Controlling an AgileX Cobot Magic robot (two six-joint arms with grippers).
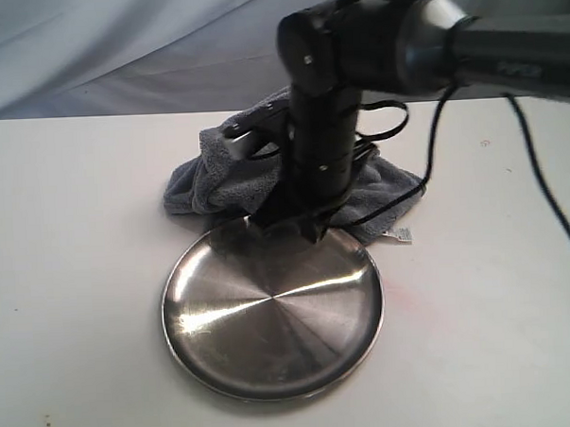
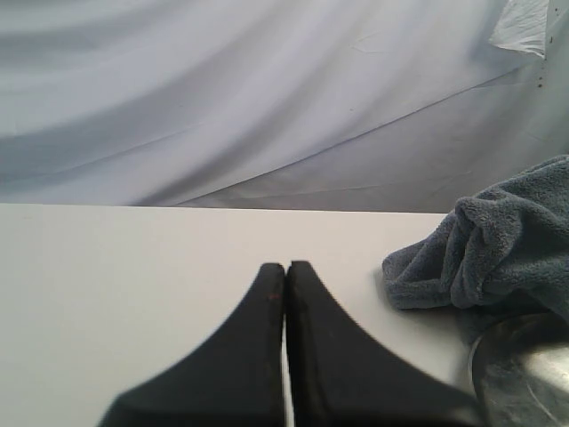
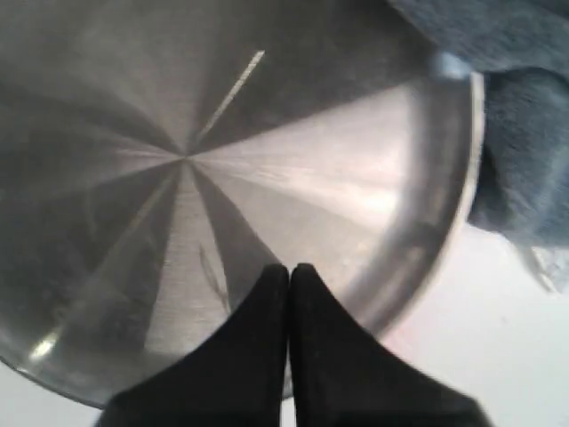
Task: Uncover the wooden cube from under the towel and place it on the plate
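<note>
The dark grey towel (image 1: 208,179) lies bunched on the white table just behind the steel plate (image 1: 271,318), with its white label (image 1: 400,234) at the right edge. No wooden cube shows in any view. My right gripper (image 1: 288,228) hangs over the plate's far rim, in front of the towel. In the right wrist view this gripper (image 3: 290,267) is shut and empty above the plate (image 3: 293,178), with the towel (image 3: 524,133) beyond the rim. My left gripper (image 2: 285,265) is shut and empty over bare table, apart from the towel (image 2: 498,240) and the plate's edge (image 2: 524,374).
The right arm's body and black cables (image 1: 385,124) stand over the towel's middle and hide part of it. A pale draped cloth (image 1: 117,51) forms the backdrop behind the table's far edge. The left arm is out of the exterior view.
</note>
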